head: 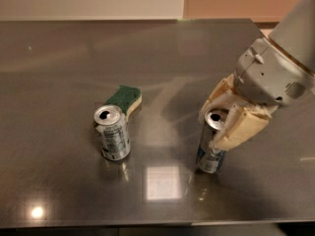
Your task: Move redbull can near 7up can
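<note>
Grasp is made: the redbull can (210,154) is clasped at its top by the closed gripper (222,123). The 7up can (112,133) stands well apart; that gap remains to be closed.

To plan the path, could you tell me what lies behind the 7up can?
A green sponge lies behind the 7up can, its near end hidden. The claw holds the redbull can at right.

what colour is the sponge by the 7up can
The foam sponge is green over yellow, camera view; the pincer grips the slim blue-silver can at right.
</note>
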Controlling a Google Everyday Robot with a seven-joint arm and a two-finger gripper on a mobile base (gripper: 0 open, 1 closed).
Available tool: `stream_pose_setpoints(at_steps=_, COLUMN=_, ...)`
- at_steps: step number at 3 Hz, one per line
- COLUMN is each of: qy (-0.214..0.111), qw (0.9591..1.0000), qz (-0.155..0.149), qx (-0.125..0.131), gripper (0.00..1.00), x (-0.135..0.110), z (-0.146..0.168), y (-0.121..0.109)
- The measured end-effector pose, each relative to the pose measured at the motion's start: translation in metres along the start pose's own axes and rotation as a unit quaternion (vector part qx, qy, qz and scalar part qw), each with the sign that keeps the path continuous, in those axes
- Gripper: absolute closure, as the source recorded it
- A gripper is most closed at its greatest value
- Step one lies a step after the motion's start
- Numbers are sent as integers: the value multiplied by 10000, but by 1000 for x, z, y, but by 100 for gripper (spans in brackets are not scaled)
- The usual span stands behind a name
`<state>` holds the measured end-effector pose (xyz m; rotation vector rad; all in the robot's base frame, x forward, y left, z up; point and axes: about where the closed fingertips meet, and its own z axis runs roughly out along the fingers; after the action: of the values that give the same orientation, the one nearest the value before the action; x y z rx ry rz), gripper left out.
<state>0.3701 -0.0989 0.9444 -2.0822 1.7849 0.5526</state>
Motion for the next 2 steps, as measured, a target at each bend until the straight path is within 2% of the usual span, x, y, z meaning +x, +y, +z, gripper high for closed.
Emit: stream_pose_setpoints(at_steps=2, qy=-388, qw=9989, qz=-253, qx=-62, gripper=100, x=-68, z=28, y=-58)
